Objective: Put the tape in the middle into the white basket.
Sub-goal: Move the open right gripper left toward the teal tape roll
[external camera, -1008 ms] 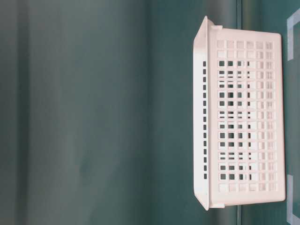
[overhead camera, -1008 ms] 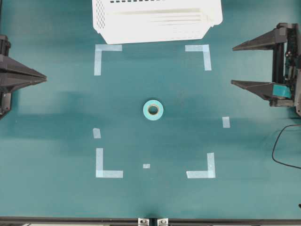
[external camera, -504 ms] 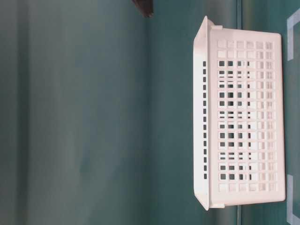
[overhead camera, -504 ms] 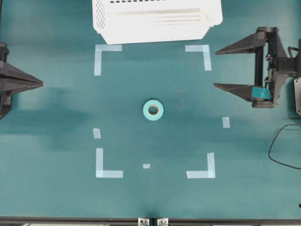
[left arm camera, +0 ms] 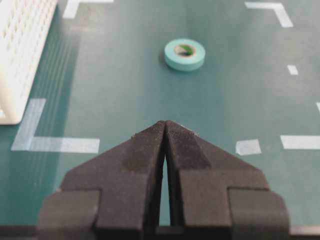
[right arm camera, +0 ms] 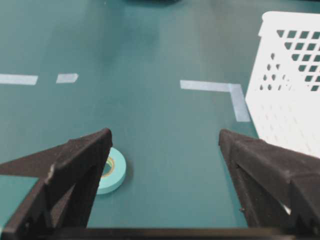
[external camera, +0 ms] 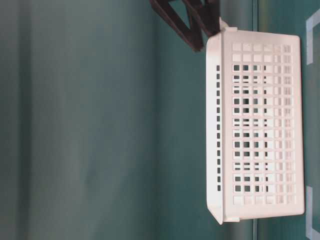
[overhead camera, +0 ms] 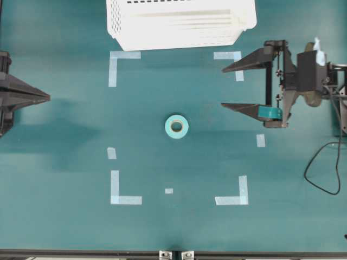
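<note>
Tape [overhead camera: 177, 127] flat, hole upward.

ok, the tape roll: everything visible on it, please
The tape is a small teal ring with a pale beige inner core, lying flat on the green table, hole facing up. It sits about mid-way inside the square marked by pale tape corners. Nothing touches it: the right gripper, jaws wide open, is off to its right and not yet over it; the left gripper is shut at the left edge. The white basket stands apart at the top of the overhead view.
</note>
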